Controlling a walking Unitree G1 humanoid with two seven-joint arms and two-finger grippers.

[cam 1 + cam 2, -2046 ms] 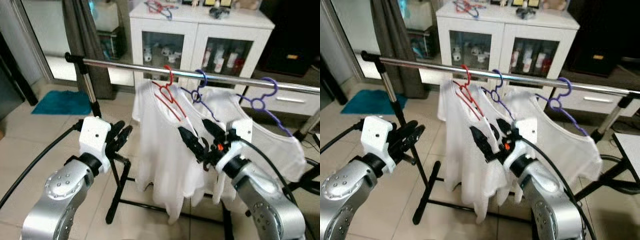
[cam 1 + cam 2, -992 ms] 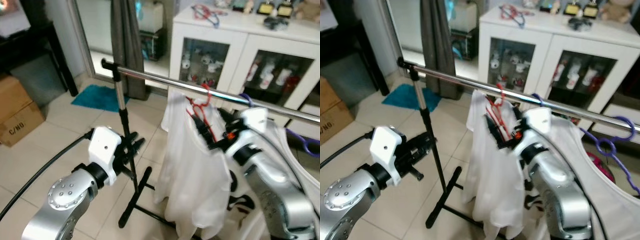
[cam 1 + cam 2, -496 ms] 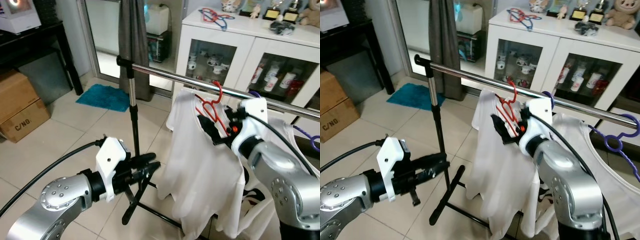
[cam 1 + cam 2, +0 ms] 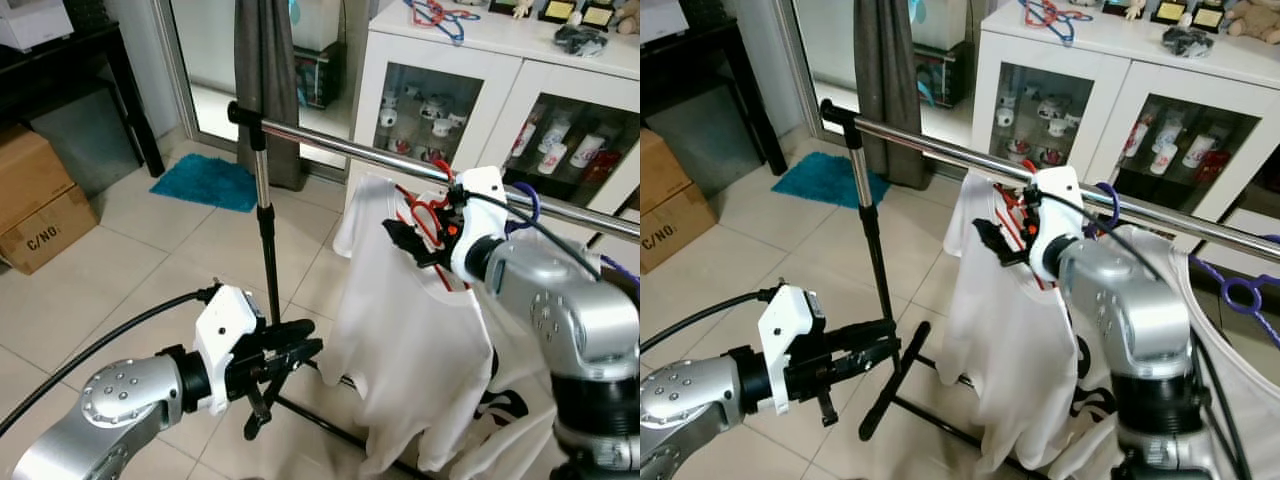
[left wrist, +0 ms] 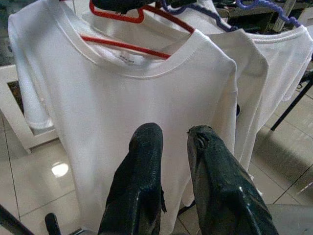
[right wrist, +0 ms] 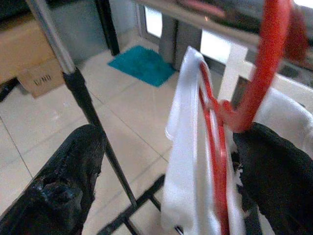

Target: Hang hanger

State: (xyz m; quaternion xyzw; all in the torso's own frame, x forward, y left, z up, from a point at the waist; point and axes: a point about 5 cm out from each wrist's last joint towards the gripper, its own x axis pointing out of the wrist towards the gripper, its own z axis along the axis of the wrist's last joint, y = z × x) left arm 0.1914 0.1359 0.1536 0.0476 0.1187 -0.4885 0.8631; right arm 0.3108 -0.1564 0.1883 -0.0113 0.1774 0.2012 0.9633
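Right gripper [image 4: 412, 243] moved, fingers spread beside red hanger [image 4: 428, 212]

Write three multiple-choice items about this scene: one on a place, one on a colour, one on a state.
1. Where is the right pincer?
A. at the red plastic hanger on the chrome rail
B. on the floor
C. inside the cabinet

2. What colour is the rug?
A. yellow
B. teal
C. black

3. How is the white T-shirt?
A. folded
B. hanging
C. lying on the floor

Answers: 1 A, its fingers flank the hanger's neck; 2 B, teal mat by the curtain; 3 B, it drapes from the hanger.
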